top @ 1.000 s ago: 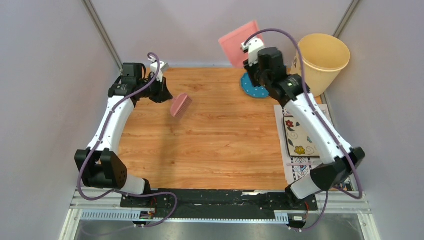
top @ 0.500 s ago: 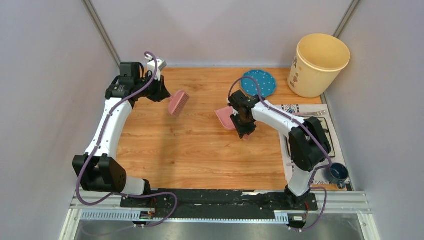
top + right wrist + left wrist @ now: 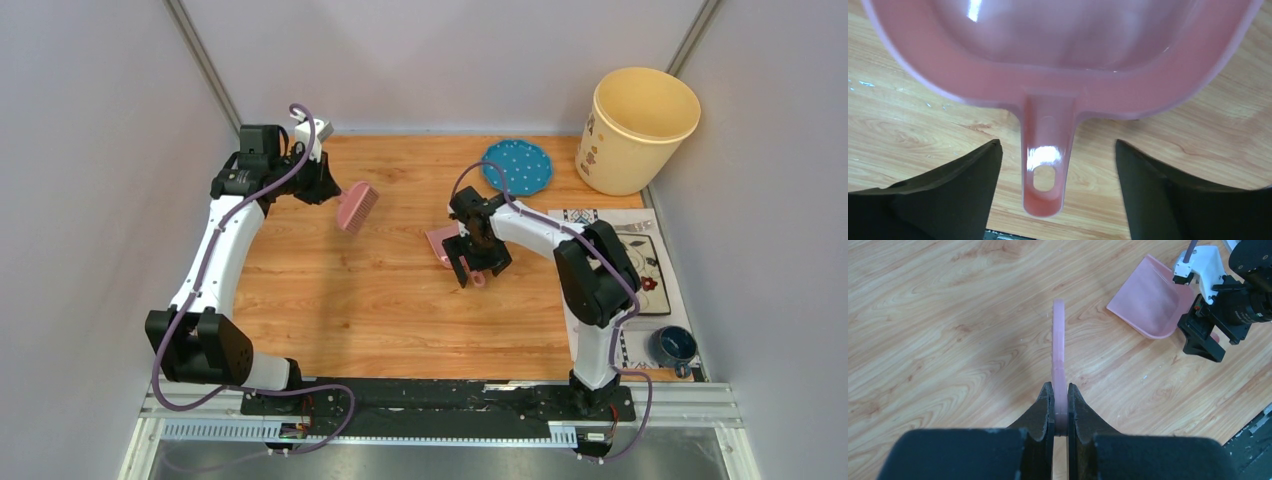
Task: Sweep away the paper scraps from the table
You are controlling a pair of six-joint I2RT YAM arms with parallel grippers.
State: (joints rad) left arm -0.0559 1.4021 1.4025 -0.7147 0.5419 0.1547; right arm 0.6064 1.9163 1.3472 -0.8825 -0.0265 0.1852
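Brush gripped, dustpan let lie: the left gripper (image 3: 330, 190) is clamped tight on the flat handle of a pale pink plastic hand brush (image 3: 358, 207). From its wrist, the brush (image 3: 1058, 340) runs edge-on straight out from between the black fingers (image 3: 1040, 410), held over the orange-brown wood-grain table (image 3: 400, 320).

The right gripper (image 3: 1057, 145) stands spread wide and grasps nothing. Its two dark fingers (image 3: 963, 190) flank, without touching, the holed handle of a pale pink plastic dustpan (image 3: 1058, 60), which lies flat on the boards just ahead of it, mouth facing away.

From above, this gripper (image 3: 473, 268) sits directly over the dustpan's (image 3: 441, 245) handle end. A round teal dotted plate (image 3: 517, 166) lies beyond it toward the far wall. A tall cream-yellow bucket (image 3: 640, 125) stands well apart to its right. A white patterned placemat (image 3: 645, 250) and a dark blue cup (image 3: 672, 345) lie to its right, nearer the arm's base.
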